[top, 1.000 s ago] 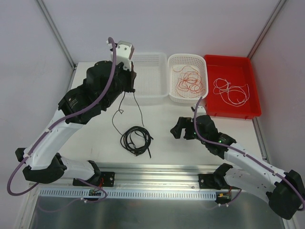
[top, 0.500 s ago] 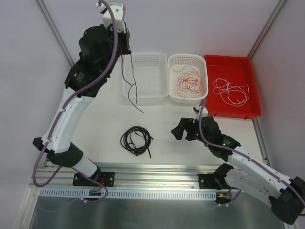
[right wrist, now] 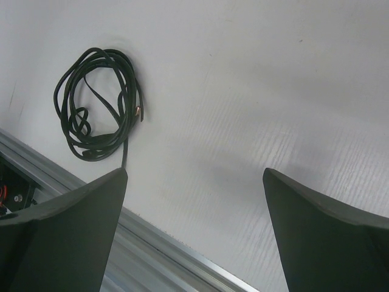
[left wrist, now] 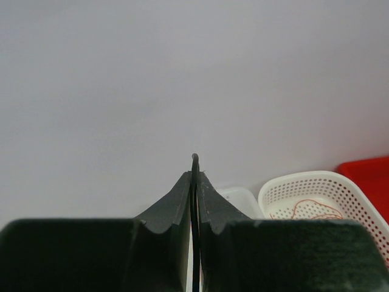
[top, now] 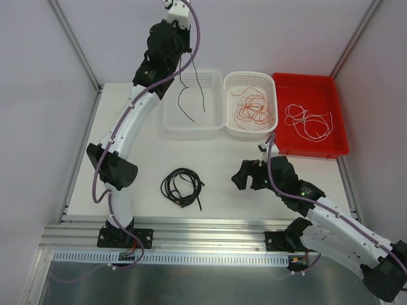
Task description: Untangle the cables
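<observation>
A thin black cable [top: 183,105] hangs in two strands over the left white basket [top: 213,124], and my left gripper [top: 182,65], raised high, is shut on it. In the left wrist view the cable [left wrist: 194,160] is pinched between the closed fingers of the left gripper [left wrist: 194,176]. A coil of black cable [top: 182,187] lies on the table; in the right wrist view the coil [right wrist: 97,118] is at the upper left. My right gripper [top: 244,175] [right wrist: 196,174] hovers open to the right of the coil, holding nothing. Orange-red cables [top: 254,109] lie in the middle basket, white cables [top: 309,122] in the red tray.
The middle white basket [top: 249,77] [left wrist: 316,188] and red tray [top: 318,81] [left wrist: 371,173] stand side by side along the back. A metal rail [top: 210,232] [right wrist: 170,249] runs along the table's near edge. Frame posts rise at both back corners.
My left arm has swung back, carrying the black cable from above the table to above the left white basket. The right arm has barely shifted.
</observation>
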Robot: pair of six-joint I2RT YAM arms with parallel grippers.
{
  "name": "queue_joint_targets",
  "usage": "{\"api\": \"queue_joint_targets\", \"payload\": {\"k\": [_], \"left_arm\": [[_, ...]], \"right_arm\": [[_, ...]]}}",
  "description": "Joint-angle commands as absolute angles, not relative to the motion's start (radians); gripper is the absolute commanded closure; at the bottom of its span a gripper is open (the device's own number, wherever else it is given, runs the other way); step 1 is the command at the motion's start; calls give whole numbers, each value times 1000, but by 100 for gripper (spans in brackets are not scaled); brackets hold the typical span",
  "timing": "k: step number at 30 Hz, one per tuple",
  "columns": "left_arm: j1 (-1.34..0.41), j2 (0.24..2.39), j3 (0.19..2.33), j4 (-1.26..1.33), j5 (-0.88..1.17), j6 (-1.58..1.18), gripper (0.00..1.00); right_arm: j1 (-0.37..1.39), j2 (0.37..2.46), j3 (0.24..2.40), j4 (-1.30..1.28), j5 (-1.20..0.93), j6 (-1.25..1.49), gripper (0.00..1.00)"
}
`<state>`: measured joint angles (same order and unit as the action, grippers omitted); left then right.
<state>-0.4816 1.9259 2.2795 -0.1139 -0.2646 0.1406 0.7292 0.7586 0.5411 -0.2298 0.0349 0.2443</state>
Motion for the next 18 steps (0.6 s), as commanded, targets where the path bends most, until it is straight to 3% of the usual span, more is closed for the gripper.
{"api": "queue_joint_targets", "payload": {"k": [1, 10, 18], "left_arm": [[-445, 1983, 2273, 58, -219, 114, 94], [-379, 2137, 2055, 92, -233, 16, 94], [-376, 2191, 1872, 51, -83, -72, 89]], "right_arm": [[733, 767, 594, -236, 12, 212, 1], [733, 810, 580, -227, 8, 198, 1], [735, 831, 566, -213, 9, 207, 1]]}}
